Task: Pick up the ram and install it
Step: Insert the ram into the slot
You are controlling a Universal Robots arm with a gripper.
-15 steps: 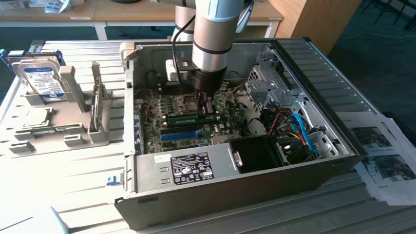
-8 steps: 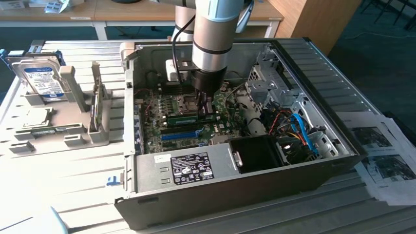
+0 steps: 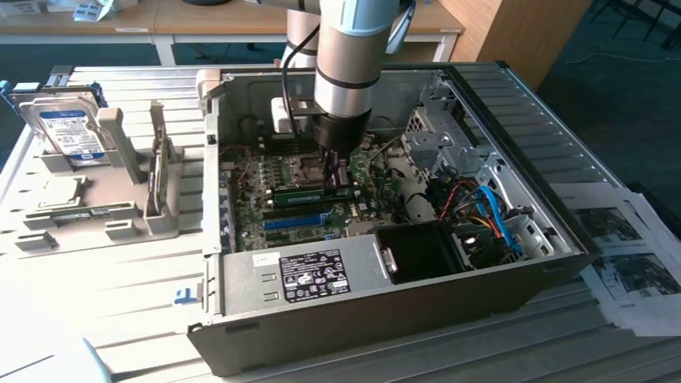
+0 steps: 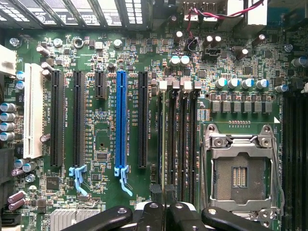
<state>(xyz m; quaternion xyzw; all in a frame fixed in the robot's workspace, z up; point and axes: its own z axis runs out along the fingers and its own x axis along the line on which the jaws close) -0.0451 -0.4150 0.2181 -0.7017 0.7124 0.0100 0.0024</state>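
Table [image 3: 107,271]: grey slats, with an open computer case [image 3: 426,295] on top.
Gripper [image 3: 338,185]: down inside the case, pinching the ram [image 3: 303,192].
Ram: standing on the green board [image 3: 253,179].

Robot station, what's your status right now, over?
Gripper shut on the ram, down inside the case. Ram lined along the memory slots. Cables lie apart, toward the exterior view's right.
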